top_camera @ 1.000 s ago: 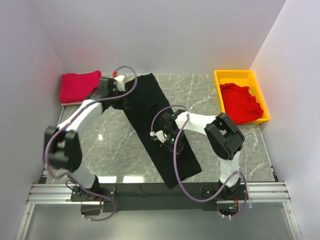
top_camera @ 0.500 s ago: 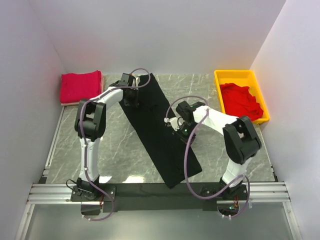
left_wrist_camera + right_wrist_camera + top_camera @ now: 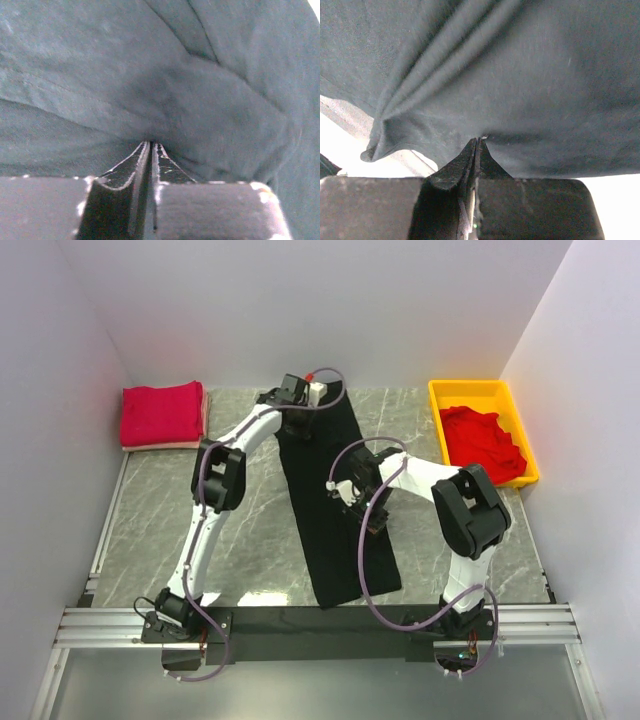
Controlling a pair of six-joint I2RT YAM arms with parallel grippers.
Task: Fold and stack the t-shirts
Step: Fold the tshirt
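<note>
Pinching cloth, the left jaws are clenched on the far end of the black t-shirt (image 3: 335, 510); the right jaws are clenched on a bunched fold near its middle. It lies as a long strip down the tabletop (image 3: 250, 530), between a folded red t-shirt (image 3: 160, 412) and a crumpled red t-shirt (image 3: 485, 445) in the yellow tray (image 3: 470, 388). Such thin pinches may slip; uneven pulls could skew the fold.

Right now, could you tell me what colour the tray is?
The tray is yellow, clearest in the top external view.
</note>
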